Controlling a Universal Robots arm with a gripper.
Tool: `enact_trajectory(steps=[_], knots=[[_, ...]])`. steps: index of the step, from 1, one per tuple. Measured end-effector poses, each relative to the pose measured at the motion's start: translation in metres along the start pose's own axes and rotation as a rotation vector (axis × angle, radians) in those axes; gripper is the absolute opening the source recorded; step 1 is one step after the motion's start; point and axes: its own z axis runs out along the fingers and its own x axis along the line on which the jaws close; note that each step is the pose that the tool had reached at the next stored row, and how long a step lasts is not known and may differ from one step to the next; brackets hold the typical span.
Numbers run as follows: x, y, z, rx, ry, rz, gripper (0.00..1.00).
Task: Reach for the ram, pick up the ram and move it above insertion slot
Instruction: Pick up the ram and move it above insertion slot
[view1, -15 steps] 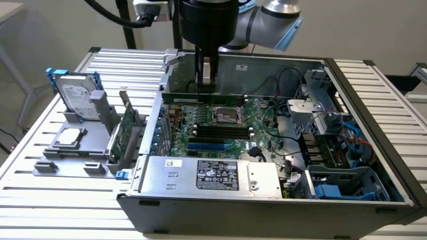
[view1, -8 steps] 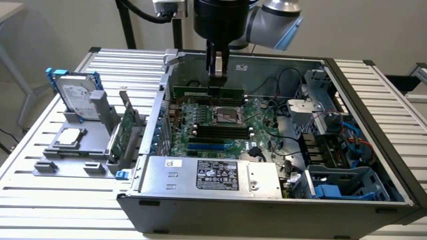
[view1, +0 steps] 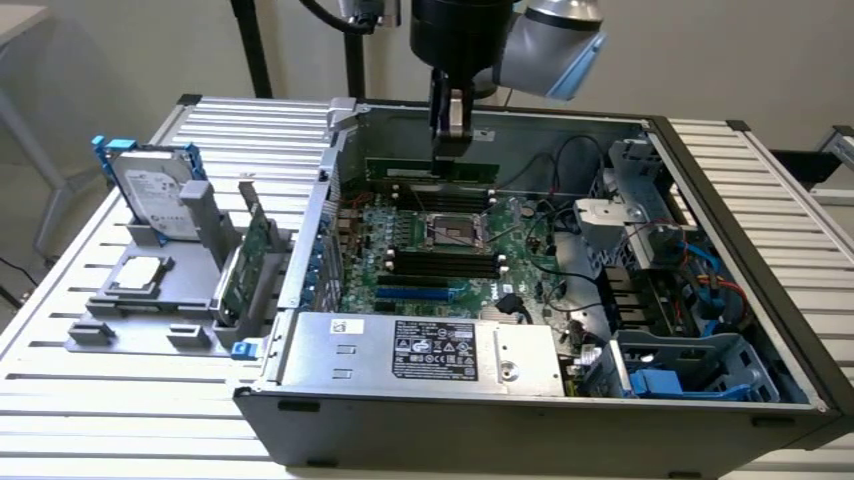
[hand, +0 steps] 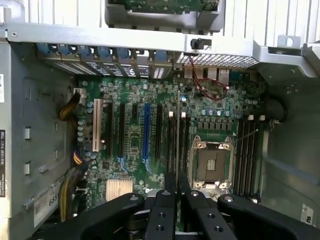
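Note:
My gripper (view1: 451, 146) hangs over the far part of the open computer case, shut on the ram (view1: 434, 169), a long thin green stick held level by its top edge above the motherboard (view1: 400, 285). In the wrist view the ram (hand: 178, 131) appears edge-on as a thin line running out from between the black fingers (hand: 165, 200). It hangs over the dark memory slots (hand: 171, 142) beside the CPU socket (hand: 212, 162). In the exterior view, the black slots (view1: 434, 196) lie just under the stick, apart from it.
A grey fixture (view1: 147, 300) at the exterior view's left holds a silver hard drive (view1: 154, 195) and a green expansion card (view1: 247, 265). Inside the case are the power supply (view1: 427, 350), cables (view1: 561, 290) and a blue drive cage (view1: 681, 370). Case walls (view1: 747, 230) ring the board.

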Motion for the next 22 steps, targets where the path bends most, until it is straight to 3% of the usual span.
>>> enact_trajectory(steps=[11, 16, 22], knots=[[-0.027, -0.0192, 0.0056, 0.0, 0.0024, 0.001, 0.13], [-0.033, -0.0256, 0.0071, 0.0005, 0.0026, 0.009, 0.13], [-0.034, -0.0263, 0.0072, 0.0008, 0.0029, 0.013, 0.13]])
